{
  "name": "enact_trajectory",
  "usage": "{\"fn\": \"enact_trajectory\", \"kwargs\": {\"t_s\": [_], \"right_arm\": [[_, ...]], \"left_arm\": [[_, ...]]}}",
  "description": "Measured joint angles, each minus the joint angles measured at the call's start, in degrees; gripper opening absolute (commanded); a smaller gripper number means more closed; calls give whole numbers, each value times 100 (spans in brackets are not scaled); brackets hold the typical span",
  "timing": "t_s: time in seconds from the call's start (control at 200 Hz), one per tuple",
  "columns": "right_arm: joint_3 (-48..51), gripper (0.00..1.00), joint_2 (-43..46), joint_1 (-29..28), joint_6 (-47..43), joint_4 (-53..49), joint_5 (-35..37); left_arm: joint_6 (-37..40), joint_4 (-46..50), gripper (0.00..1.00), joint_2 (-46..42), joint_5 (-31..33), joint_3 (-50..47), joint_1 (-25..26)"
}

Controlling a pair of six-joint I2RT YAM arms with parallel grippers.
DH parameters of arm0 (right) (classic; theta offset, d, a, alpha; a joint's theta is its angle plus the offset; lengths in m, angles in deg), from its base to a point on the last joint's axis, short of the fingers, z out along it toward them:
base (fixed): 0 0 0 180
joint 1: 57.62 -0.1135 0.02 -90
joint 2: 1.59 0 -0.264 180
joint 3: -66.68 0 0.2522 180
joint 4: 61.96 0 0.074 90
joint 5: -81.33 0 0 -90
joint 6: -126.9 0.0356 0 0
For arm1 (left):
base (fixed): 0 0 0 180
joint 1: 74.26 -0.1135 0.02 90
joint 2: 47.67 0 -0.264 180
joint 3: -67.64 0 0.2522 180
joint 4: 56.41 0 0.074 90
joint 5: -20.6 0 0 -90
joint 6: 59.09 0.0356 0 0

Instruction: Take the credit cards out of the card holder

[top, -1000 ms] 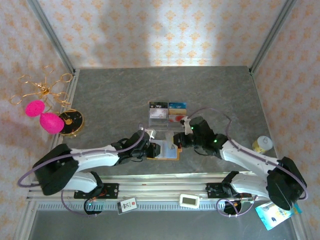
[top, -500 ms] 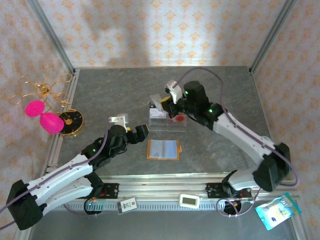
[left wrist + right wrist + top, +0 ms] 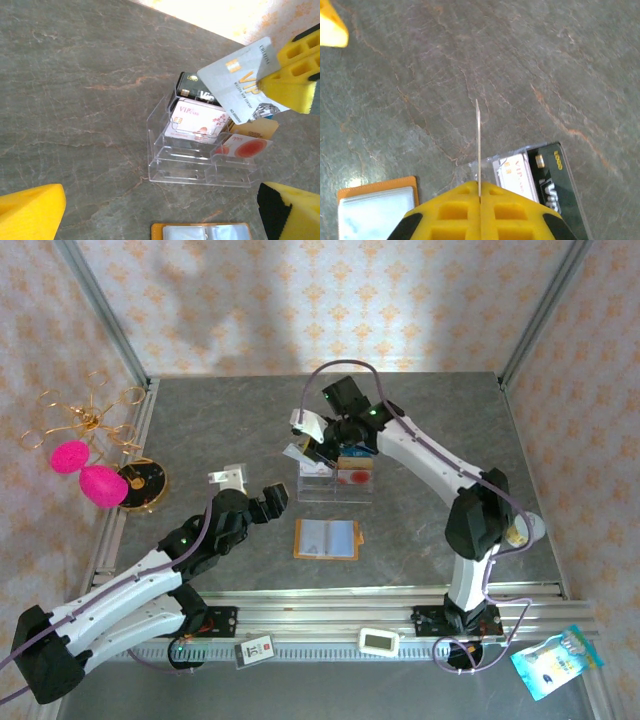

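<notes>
Step, as judged: stowing a removed card. Right claw (image 3: 308, 443), clamped on a silver card (image 3: 237, 85), hangs over the clear tray's (image 3: 200, 172) far-left corner, arm stretched forward. Next: lower into a slot and release. Card holder (image 3: 327, 538) lies open just near-side of the tray; left claw (image 3: 272, 500), spread wide, is left of the tray.

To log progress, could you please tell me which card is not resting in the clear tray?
The silver-grey VIP card, pinched in the right gripper above the clear tray; the other cards sit in its compartments.
</notes>
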Motion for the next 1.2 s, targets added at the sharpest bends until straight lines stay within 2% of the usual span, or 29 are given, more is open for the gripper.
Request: {"fn": "enact_trajectory", "kwargs": {"t_s": [0.26, 0.581, 1.201], "right_arm": [[-175, 0, -286, 0, -1045, -804, -52], [-131, 0, -503, 0, -1810, -1145, 76], [-55, 0, -1143, 0, -1958, -1075, 549]], "left_arm": [[361, -22, 99, 326, 264, 107, -74], [640, -87, 99, 885, 417, 374, -173], [741, -216, 99, 1217, 385, 382, -299]]}}
